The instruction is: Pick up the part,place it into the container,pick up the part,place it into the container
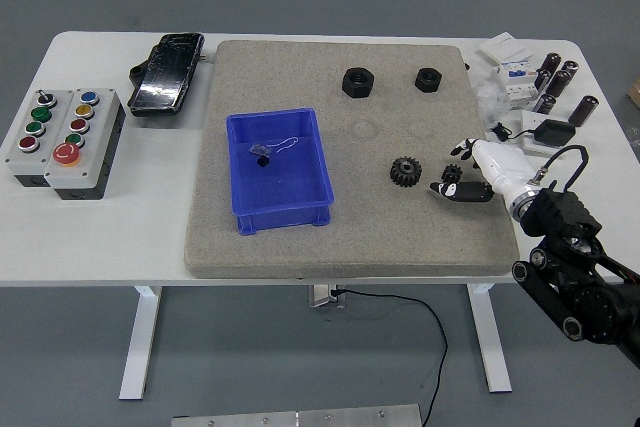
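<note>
Head view: my right hand (468,172) hangs at the right edge of the grey mat (330,237), fingers (452,188) spread loosely and holding nothing. A black gear (405,171) lies just left of them, apart from my fingertips. Two black nuts (358,81) sit near the mat's top. The blue container (279,169) is left of centre, a small part inside.

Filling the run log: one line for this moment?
right hand open beside black gear | blue plastic bin holds small part | left arm unseen
</note>
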### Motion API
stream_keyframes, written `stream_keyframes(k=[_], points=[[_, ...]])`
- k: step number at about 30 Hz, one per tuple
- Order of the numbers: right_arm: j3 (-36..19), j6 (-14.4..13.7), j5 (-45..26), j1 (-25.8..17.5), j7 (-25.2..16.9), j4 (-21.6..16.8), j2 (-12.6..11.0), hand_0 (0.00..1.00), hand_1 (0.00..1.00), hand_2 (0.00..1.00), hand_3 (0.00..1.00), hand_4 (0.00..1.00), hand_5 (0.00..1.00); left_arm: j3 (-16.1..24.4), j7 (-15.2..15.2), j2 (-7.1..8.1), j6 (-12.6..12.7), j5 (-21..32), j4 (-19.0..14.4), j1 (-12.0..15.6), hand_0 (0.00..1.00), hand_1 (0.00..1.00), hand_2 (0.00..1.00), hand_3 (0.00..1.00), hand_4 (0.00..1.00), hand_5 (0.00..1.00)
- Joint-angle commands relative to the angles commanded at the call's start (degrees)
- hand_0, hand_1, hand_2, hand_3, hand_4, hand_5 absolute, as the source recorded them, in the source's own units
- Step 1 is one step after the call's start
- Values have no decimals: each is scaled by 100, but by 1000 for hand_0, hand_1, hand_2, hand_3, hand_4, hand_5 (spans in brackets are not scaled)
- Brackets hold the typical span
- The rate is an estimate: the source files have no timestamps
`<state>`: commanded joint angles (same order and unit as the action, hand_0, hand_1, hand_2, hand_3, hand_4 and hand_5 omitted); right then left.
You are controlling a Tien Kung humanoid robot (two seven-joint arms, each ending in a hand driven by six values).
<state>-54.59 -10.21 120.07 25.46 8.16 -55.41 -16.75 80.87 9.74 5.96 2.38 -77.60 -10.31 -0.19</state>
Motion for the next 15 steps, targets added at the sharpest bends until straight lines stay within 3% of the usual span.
stream_keyframes(k=[5, 6, 15], points=[[97, -53, -20, 56, -10, 119, 5, 349, 563, 637, 654, 702, 362, 1, 1, -3, -2, -9, 0, 1, 673, 669, 593, 632, 699, 315], [118, -61, -23, 63, -12, 145, 4, 339, 549, 617, 647, 641, 317, -1, 1, -4, -3, -8, 0, 2, 673, 670, 593, 632, 699, 314], [239, -122, -91, 74, -42, 251, 17, 332, 539, 611, 639, 597, 288, -1, 5, -1, -6, -14, 0, 7, 673, 669, 593, 632, 699, 314]])
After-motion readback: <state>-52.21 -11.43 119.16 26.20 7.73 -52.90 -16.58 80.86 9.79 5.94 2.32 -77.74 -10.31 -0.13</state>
